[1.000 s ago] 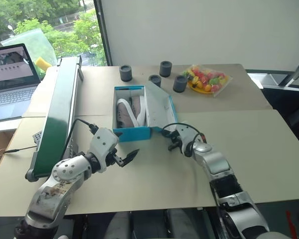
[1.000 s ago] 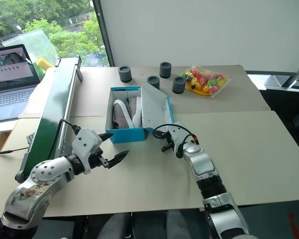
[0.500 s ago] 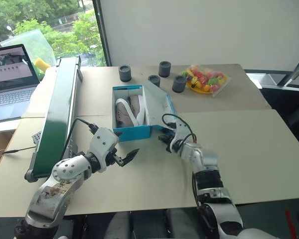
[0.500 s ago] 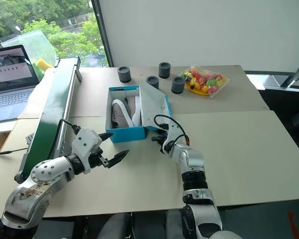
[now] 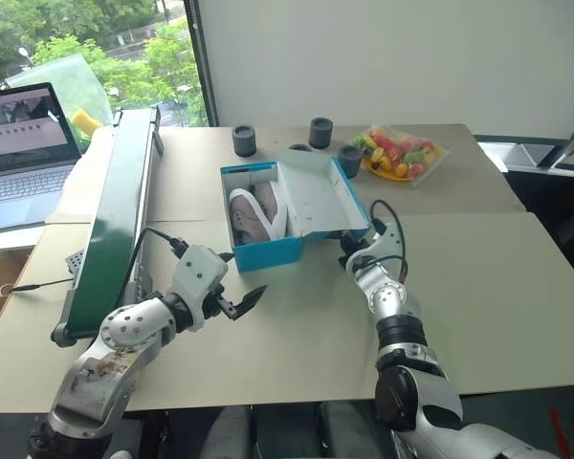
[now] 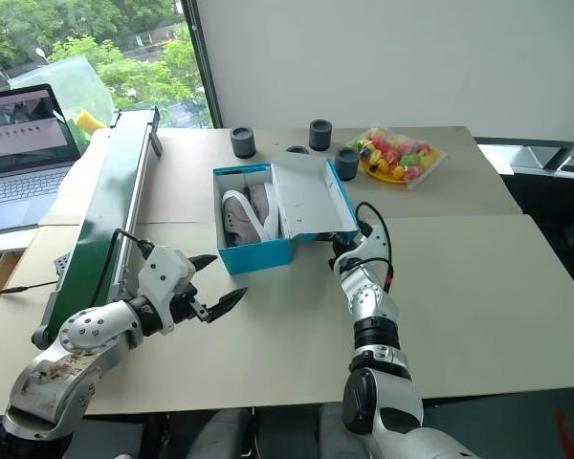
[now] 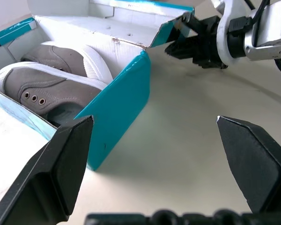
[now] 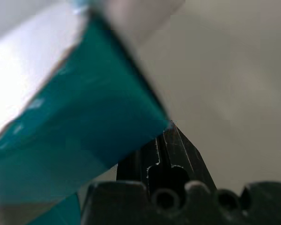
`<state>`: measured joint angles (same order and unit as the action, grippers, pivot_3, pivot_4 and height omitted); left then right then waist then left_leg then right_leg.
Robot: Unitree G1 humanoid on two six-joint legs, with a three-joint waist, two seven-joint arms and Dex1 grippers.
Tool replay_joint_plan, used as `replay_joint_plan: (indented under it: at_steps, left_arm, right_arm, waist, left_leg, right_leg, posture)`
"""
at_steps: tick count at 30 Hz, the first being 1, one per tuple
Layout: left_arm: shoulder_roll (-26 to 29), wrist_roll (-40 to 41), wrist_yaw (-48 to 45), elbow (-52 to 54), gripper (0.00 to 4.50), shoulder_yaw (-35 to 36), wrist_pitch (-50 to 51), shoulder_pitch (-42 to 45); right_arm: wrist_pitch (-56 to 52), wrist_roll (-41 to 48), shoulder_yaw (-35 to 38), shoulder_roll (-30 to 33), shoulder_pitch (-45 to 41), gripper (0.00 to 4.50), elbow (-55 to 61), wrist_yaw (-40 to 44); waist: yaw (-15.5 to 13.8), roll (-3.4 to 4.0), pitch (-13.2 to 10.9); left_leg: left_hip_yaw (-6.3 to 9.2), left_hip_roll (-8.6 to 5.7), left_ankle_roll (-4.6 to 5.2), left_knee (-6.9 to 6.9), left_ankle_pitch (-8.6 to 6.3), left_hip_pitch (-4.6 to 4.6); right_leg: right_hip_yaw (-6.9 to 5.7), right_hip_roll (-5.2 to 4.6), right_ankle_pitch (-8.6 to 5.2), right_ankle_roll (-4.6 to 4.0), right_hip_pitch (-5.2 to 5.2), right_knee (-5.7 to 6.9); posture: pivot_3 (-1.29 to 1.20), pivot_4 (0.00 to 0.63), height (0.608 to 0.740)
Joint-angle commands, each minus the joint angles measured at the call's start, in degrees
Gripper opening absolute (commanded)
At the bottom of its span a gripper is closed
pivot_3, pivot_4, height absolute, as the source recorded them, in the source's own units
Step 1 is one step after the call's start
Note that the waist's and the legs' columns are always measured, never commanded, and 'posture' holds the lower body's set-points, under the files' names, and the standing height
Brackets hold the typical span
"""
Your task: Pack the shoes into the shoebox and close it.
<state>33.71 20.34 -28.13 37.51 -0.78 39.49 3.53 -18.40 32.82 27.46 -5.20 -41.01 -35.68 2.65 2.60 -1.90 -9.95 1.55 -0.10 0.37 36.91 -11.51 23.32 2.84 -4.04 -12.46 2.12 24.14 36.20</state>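
The turquoise shoebox [image 5: 264, 251] stands open on the table with both grey, white-soled shoes [image 5: 256, 211] lying inside, side by side. Its hinged lid [image 5: 318, 197] slants out to the right, white inside facing up. My right gripper [image 5: 353, 255] is shut, its tips right under the lid's near outer corner [image 8: 84, 117]; I cannot tell whether they touch. In the left wrist view the same gripper [image 7: 196, 44] sits just past that corner. My left gripper [image 6: 218, 281] hangs open and empty in front of the box, a short way from its near wall [image 7: 117, 105].
A long green conveyor [image 5: 115, 210] runs along the left, with a laptop [image 5: 19, 143] beyond it. Four dark cylinders [image 5: 244, 141] [image 5: 320, 131] [image 5: 349, 161] and a bag of colourful sweets [image 5: 397, 151] stand behind the box. Bare tabletop [image 5: 478, 277] lies to the right.
My right gripper has rolled and moved right and away from me along the lid's edge. The lid now lies flatter and shows wider. The left arm has kept still.
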Motion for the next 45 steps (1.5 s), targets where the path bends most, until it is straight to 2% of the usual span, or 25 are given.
replay_joint_plan:
  at_steps: [1, 5, 9, 13, 15, 19, 25, 29, 37, 45]
  left_arm:
    - [0.06, -0.21, 0.51, 2.23, 4.5, 1.13, -0.52, -0.29]
    - [-0.05, -0.31, 0.94, 2.58, 4.5, 0.95, -0.42, -0.6]
    - [-0.13, -0.32, 1.36, 2.65, 4.5, 0.92, -0.39, -0.5]
    - [-0.42, -0.41, 1.95, 2.99, 4.5, 0.8, -0.4, -0.72]
    - [-0.63, -0.42, 2.34, 3.33, 4.5, 0.73, -0.34, -1.07]
    - [-1.46, -0.41, 4.26, 5.21, 4.5, 1.81, 0.26, -3.06]
    - [-2.2, 0.2, 7.55, 10.42, 4.5, 11.34, 1.75, -10.68]
    - [-2.55, 0.71, 8.59, 11.3, 4.5, 17.02, 2.38, -12.13]
    - [-4.17, -0.08, 9.91, 12.7, 4.5, 16.19, 1.95, -14.15]
    - [-4.75, 0.1, 11.27, 14.91, 4.5, 15.87, 3.23, -14.91]
  right_arm:
    - [-2.73, 10.91, -0.34, -5.25, -2.6, 0.02, 10.68, 8.51]
    - [-9.85, 22.12, -2.23, -4.74, -3.4, 0.02, 19.51, 14.41]
    - [-19.2, 26.01, -10.96, -0.39, -4.14, 0.02, 29.06, 22.21]
    - [-19.98, 8.08, -33.11, 10.11, -4.37, 0.02, 33.25, 31.74]
    - [-18.31, 2.65, -36.44, 11.17, -5.92, 0.02, 28.95, 30.51]
    - [-13.48, -5.44, -37.79, 10.92, -9.61, 0.02, 18.34, 28.14]
    - [-7.91, -8.86, -34.21, 7.91, -16.87, 0.02, 6.36, 29.29]
    - [-3.15, -12.12, -33.23, 5.93, -21.63, 0.02, -3.76, 29.55]
    - [0.21, -21.45, -35.34, 2.22, -26.41, 0.02, -24.15, 29.14]
    - [-0.49, -29.2, -37.78, 0.46, -25.07, 0.02, -31.92, 28.14]
  waist:
    - [0.23, 0.03, -0.02]
    - [0.26, 0.06, -0.04]
    - [0.64, 0.13, -0.08]
    - [0.68, 0.12, -0.07]
    - [0.5, 0.08, -0.04]
    - [-0.25, 0.07, -0.05]
    - [0.3, 0.08, -0.05]
    - [0.92, 0.08, -0.05]
    - [1.3, 0.08, -0.05]
    - [1.35, 0.11, 0.35]
  left_leg:
    - [0.0, 0.02, 0.0, -0.01, 0.0, 0.0]
    - [0.03, 0.08, 0.01, -0.05, -0.01, 0.01]
    - [0.0, 0.09, 0.01, -0.06, -0.01, 0.03]
    - [-0.01, 0.04, 0.0, -0.06, -0.01, 0.0]
    - [-0.01, 0.03, 0.0, -0.06, -0.01, -0.02]
    - [0.01, 0.02, -0.01, -0.03, 0.0, 0.07]
    - [-0.01, 0.06, -0.11, -0.09, -0.06, 0.13]
    - [-0.01, 0.08, -0.14, -0.12, -0.09, 0.07]
    - [0.01, 0.07, -0.23, -0.12, -0.15, 0.11]
    - [0.1, 0.07, -0.24, -0.12, -0.15, -0.23]
  right_leg:
    - [0.0, 0.02, 0.0, 0.0, 0.02, 0.0]
    - [0.01, 0.08, 0.0, 0.0, 0.05, 0.0]
    - [0.04, 0.06, 0.0, -0.01, 0.11, 0.01]
    - [0.04, 0.1, -0.01, 0.0, 0.09, 0.01]
    - [0.01, 0.08, -0.02, 0.0, 0.06, -0.04]
    - [0.01, 0.04, 0.0, -0.01, 0.11, -0.01]
    - [0.03, 0.09, 0.0, -0.03, 0.27, -0.02]
    - [0.03, 0.09, 0.0, -0.05, 0.25, -0.04]
    - [0.02, 0.06, 0.0, -0.05, 0.25, -0.08]
    - [0.01, 0.04, -0.01, -0.07, -0.04, -0.05]
  posture:
    - [0.0, 0.15, 0.731]
    - [0.0, 0.15, 0.731]
    - [0.0, 0.15, 0.731]
    - [0.0, 0.15, 0.731]
    - [0.0, 0.15, 0.731]
    - [0.0, 0.15, 0.731]
    - [0.0, 0.15, 0.731]
    - [0.0, 0.15, 0.731]
    - [0.0, 0.15, 0.731]
    - [0.0, 0.15, 0.731]
